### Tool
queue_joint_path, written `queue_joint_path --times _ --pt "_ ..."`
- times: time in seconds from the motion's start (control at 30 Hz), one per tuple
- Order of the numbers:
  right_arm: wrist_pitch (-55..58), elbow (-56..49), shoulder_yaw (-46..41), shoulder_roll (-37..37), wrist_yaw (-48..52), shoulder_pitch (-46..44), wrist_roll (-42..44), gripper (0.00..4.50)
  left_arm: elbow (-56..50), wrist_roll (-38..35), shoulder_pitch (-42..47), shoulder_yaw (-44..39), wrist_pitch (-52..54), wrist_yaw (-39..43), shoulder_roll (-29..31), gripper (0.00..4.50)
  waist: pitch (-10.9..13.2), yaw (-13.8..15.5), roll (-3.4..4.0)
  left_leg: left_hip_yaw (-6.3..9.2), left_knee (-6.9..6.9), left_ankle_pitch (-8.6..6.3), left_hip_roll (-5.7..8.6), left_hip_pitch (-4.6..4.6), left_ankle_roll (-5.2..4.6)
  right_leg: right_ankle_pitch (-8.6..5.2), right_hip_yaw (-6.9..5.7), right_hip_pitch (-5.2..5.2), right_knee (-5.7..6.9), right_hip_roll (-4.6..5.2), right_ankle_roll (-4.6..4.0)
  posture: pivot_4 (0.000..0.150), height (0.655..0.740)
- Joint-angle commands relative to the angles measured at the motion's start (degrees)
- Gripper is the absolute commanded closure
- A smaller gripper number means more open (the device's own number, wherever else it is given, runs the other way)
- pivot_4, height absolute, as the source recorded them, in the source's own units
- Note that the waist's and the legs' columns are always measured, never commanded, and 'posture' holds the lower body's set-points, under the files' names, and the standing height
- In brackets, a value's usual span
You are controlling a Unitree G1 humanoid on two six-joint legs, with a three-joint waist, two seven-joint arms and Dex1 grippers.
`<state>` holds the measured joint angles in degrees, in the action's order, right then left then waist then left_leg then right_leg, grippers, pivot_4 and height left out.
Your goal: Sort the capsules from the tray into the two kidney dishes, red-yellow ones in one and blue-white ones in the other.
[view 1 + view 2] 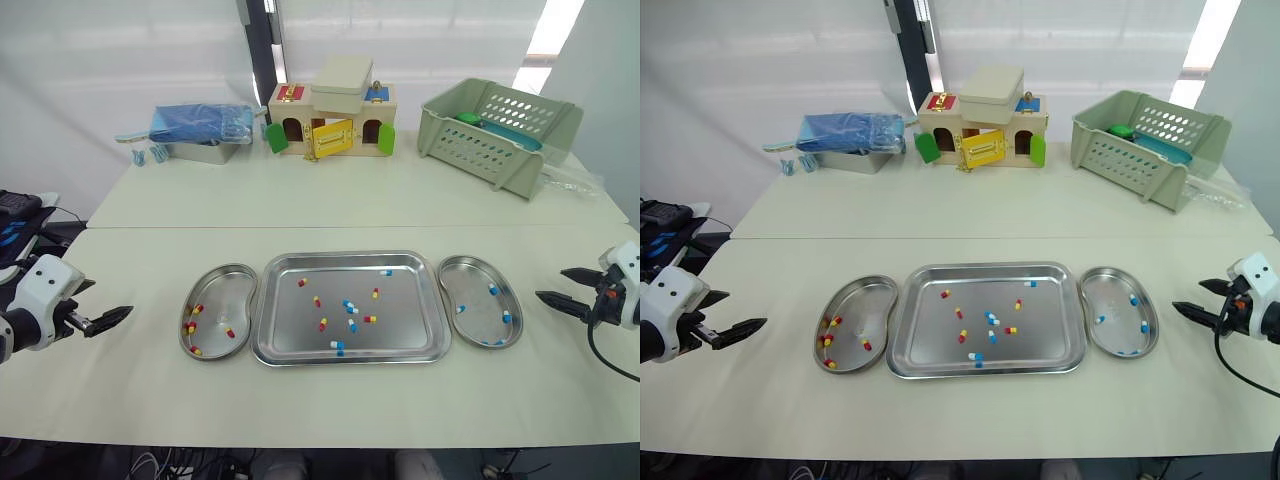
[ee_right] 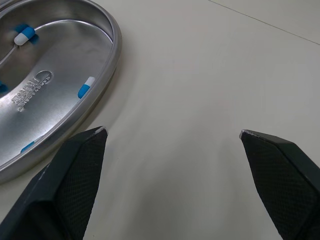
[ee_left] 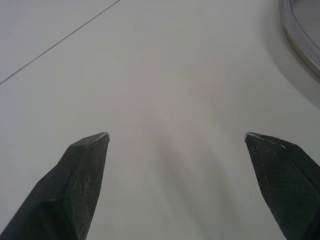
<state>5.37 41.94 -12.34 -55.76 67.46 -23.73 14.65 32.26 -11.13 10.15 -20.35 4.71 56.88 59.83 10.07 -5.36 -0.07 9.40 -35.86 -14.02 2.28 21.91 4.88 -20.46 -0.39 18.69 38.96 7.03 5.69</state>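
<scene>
The kidney dish (image 2: 113,47) is cut off by the right wrist view's edge, its stamped lettering (image 2: 31,91) unreadable.

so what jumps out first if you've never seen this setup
The steel tray at the centre of the table, strewn with loose capsules, catches the eye first. Kidney dishes flank it: the left dish holds red-yellow capsules, the right dish blue-white capsules. The left hand and right hand hover open and empty beyond the dishes, one on each side.
</scene>
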Motion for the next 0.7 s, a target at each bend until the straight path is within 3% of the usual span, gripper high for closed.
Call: queue_joint_path --times 0.03,0.7 --pt "-0.40 -1.53 -1.93 -1.38 -0.11 -0.21 0.72 0.01 0.48 0.04 0.81 -0.35 -0.29 0.12 1.66 0.00 0.00 0.00 0.00 0.00 0.00 0.00 0.00 0.00 0.00 0.00 0.00 0.00 0.00 0.00 0.00 0.150 0.7400" --pt "-1.61 -0.08 -1.52 -1.15 -0.17 -1.43 0.29 0.01 3.33 0.37 1.15 -0.36 -2.80 0.21 1.35 0.00 0.00 0.01 0.00 -0.01 0.00 0.01 0.00 0.00 0.01 0.00 0.01 0.02 0.01 0.00 0.00 0.150 0.7400"
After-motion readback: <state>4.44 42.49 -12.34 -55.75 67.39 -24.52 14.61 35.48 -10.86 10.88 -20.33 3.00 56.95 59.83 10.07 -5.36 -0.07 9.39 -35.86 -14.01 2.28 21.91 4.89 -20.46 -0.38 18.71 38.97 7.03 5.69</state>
